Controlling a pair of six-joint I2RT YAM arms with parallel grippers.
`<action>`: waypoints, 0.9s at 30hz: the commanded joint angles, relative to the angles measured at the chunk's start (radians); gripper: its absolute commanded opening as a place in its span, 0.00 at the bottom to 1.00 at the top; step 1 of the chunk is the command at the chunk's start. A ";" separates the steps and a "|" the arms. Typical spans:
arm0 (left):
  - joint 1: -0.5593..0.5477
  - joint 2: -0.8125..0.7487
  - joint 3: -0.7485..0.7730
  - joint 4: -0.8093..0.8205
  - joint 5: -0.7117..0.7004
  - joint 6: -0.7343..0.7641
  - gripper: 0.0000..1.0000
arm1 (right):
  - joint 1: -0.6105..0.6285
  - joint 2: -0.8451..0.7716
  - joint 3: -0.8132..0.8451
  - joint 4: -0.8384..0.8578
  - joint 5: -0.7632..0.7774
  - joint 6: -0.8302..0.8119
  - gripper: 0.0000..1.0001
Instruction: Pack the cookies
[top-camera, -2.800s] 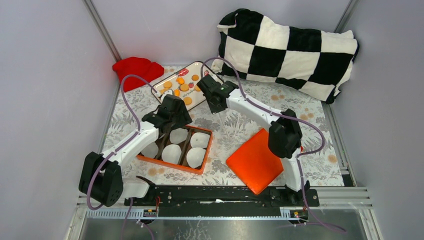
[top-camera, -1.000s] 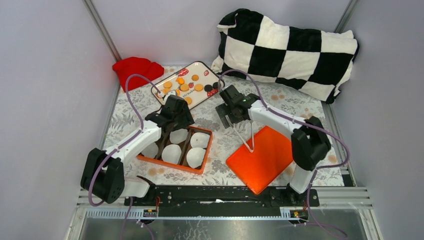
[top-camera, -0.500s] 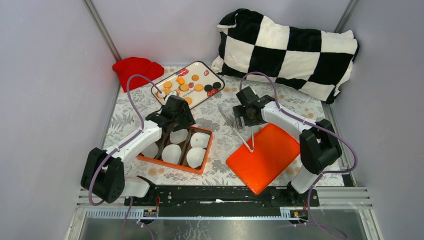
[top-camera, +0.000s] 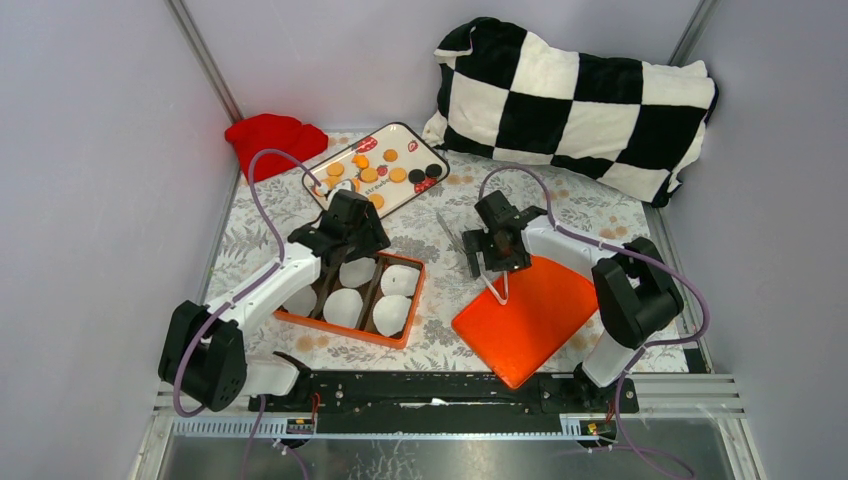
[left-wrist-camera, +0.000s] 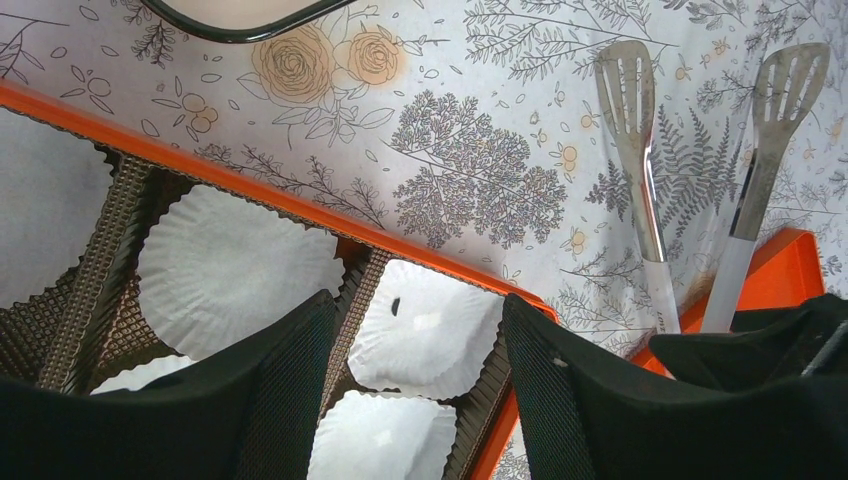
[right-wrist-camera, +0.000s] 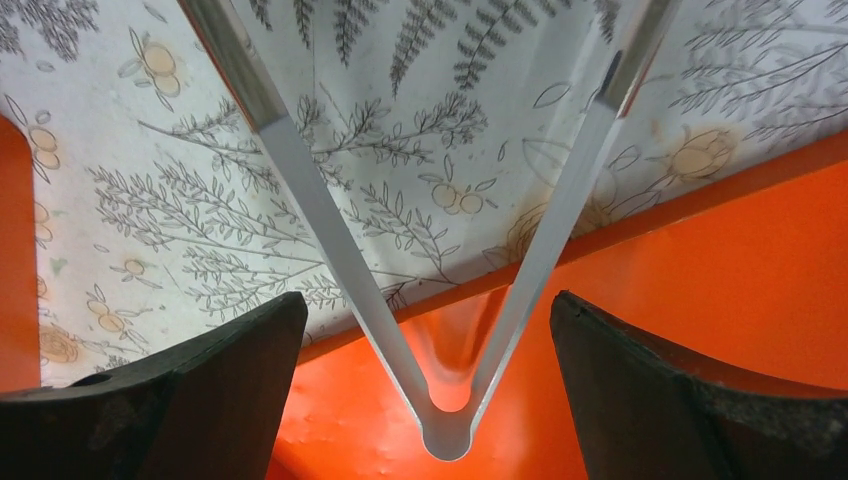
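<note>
Left end effector (left-wrist-camera: 415, 340): your fingers are partly open and hold nothing. They hang over the orange box (left-wrist-camera: 200, 168), above its compartments on the side away from the arm bases.
Right end effector (right-wrist-camera: 425, 320): spread as wide as it goes, with nothing clamped. It straddles the metal tongs (right-wrist-camera: 325, 235). Both tong arms run up between your fingers, with a gap on each side, and neither finger touches them.
Tongs: they lie to the right of the box. The hinged end rests on the orange lid (top-camera: 520, 320) and the slotted tips are out on the table (top-camera: 600, 215).
Lid: it lies flat on the table to the right of the box, apart from it.
Box: white paper liners (left-wrist-camera: 235, 265) sit in its compartments.
Cookies (top-camera: 369, 174): orange ones and a few black ones lie loose on the white tray (top-camera: 331, 162). The tray is just beyond the box, on the side away from the arm bases.
Contact: from the wrist view you cannot tell whether the left fingers touch the liners.
</note>
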 joint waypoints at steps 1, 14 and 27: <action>-0.006 -0.026 -0.007 0.002 -0.005 -0.008 0.68 | 0.000 0.006 -0.028 0.036 -0.054 0.019 1.00; -0.006 -0.025 -0.030 0.019 0.008 -0.008 0.68 | 0.000 0.144 0.151 -0.050 0.126 -0.033 1.00; -0.006 0.029 -0.050 0.057 0.053 -0.008 0.68 | 0.000 0.215 0.245 -0.083 0.153 -0.075 1.00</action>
